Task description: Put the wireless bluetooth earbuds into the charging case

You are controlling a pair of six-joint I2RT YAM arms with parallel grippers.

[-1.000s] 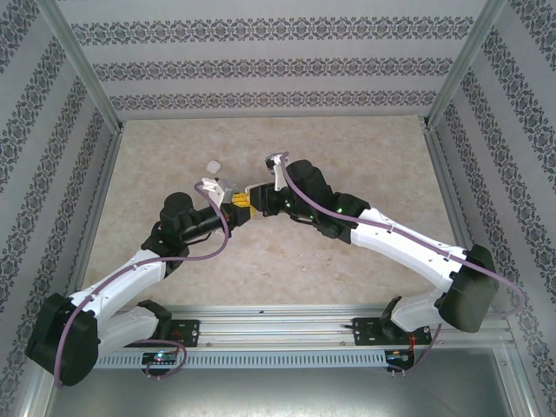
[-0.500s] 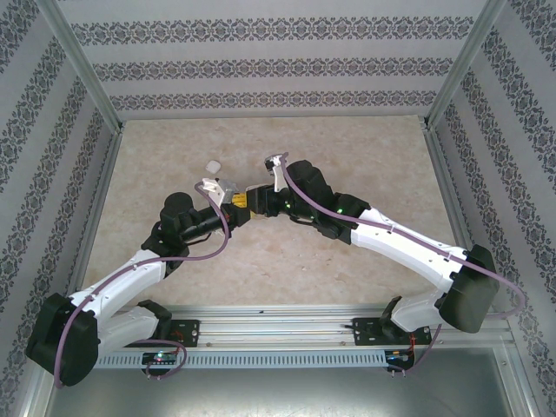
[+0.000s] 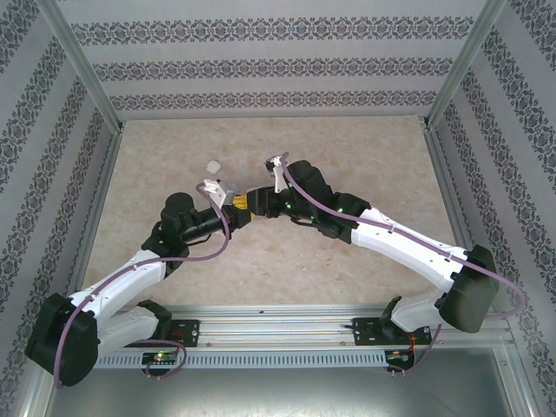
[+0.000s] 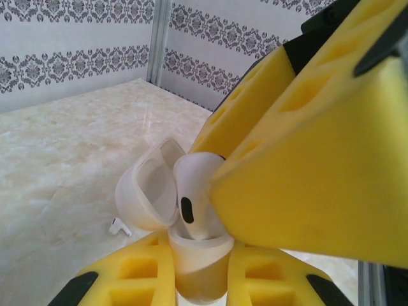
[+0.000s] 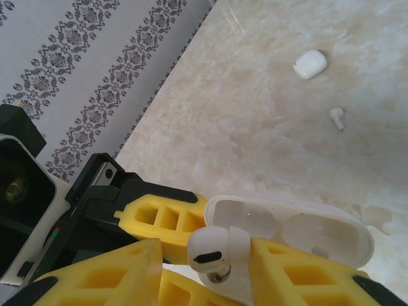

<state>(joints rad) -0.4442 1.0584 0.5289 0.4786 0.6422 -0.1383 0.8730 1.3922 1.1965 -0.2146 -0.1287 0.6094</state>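
Between the slightly parted jaws of the right gripper [image 5: 207,256], an earbud [image 5: 217,247] stands in the open charging case [image 5: 319,233] that the left gripper [image 4: 199,264] clamps, its stem hidden inside.

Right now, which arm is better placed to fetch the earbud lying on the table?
Right. The left pincer is shut on the open charging case; the right pincer, open around the seated earbud, looks free for the loose earbud.

White earbud [image 4: 191,191], white case [image 4: 199,264], yellow left pincer pads [image 4: 134,274], beige marbled table [image 4: 64,159]
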